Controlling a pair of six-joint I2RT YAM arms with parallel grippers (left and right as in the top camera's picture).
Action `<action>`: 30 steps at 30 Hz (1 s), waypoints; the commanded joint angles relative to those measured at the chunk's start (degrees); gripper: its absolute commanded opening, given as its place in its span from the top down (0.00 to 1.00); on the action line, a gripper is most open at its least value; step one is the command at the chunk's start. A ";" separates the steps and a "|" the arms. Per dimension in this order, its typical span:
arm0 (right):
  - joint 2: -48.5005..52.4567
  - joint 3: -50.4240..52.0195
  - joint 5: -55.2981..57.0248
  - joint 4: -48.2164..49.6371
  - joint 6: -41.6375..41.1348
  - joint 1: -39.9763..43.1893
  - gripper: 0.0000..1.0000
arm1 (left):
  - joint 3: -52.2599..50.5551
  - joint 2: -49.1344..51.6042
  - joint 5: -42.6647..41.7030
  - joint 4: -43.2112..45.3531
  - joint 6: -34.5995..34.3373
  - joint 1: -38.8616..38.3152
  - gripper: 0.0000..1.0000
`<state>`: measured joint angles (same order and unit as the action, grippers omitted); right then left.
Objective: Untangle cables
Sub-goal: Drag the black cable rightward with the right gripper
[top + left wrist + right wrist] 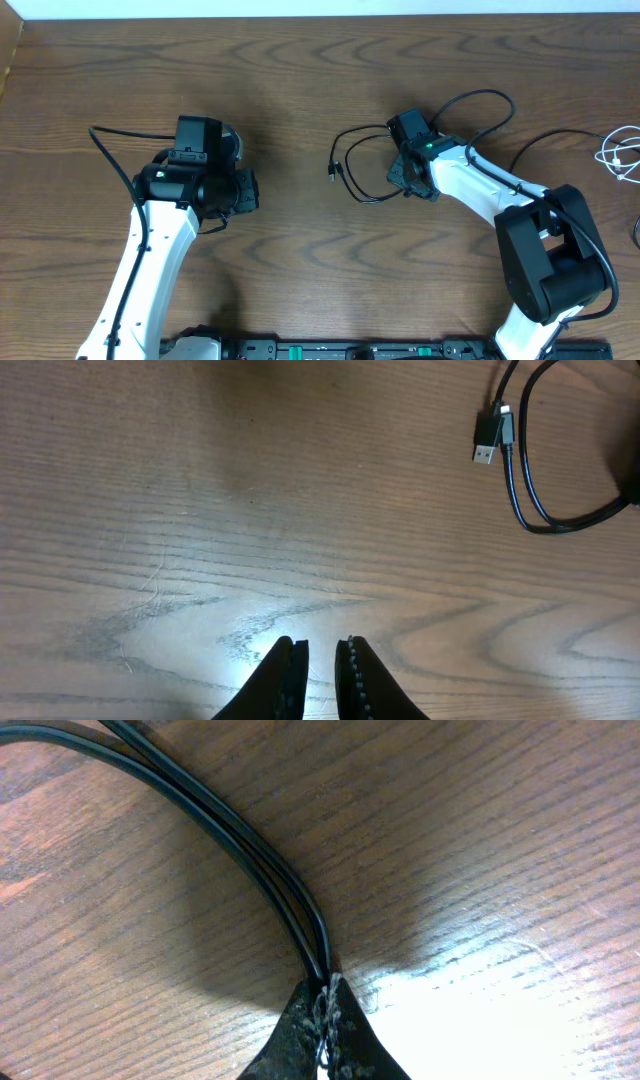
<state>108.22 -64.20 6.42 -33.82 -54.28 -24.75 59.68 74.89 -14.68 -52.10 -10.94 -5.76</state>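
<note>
The black cable (352, 190) lies at mid-table as a doubled loop, its plug ends (332, 172) at the left. My right gripper (403, 186) is shut on the loop's right end. In the right wrist view two black strands (240, 840) run side by side into the pinched jaws of the right gripper (328, 988). The white cable (622, 155) is bunched at the far right edge, apart from the black one. My left gripper (248, 190) hovers over bare wood to the left. The left gripper (320, 652) shows a narrow gap with nothing in it, and the black cable's plugs (487, 440) lie up to its right.
A thicker black arm cable (480, 100) arcs behind the right gripper, and another (110, 150) trails off the left arm. The wooden table (300, 70) reaches a pale wall strip at the back. The arm bases stand along the front edge.
</note>
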 commanded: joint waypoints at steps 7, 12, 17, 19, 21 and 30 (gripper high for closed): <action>-4.61 1.05 -6.19 -2.99 9.62 1.92 0.99 | -0.35 0.31 0.15 -0.37 -0.59 -0.07 0.83; -17.68 0.98 -4.94 -3.26 15.85 4.02 0.99 | -0.35 0.31 0.15 -0.35 -0.59 -0.07 0.84; -27.61 0.98 -1.62 -2.80 16.70 6.27 0.99 | -0.35 0.31 0.15 -0.37 -0.59 -0.07 0.83; -30.60 0.98 -0.26 -2.80 16.70 7.13 0.99 | -0.35 0.31 0.15 -0.37 -0.57 -0.07 0.84; -32.98 0.98 0.79 -2.64 16.70 8.17 0.99 | -0.35 0.31 0.15 -0.37 -0.59 -0.07 0.84; -37.11 0.98 10.49 6.82 23.93 16.72 0.99 | -0.35 0.31 0.15 -0.39 -0.57 -0.07 0.84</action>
<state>72.23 -62.89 10.61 -28.86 -35.40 -11.16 59.68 74.91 -14.68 -52.29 -10.94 -5.76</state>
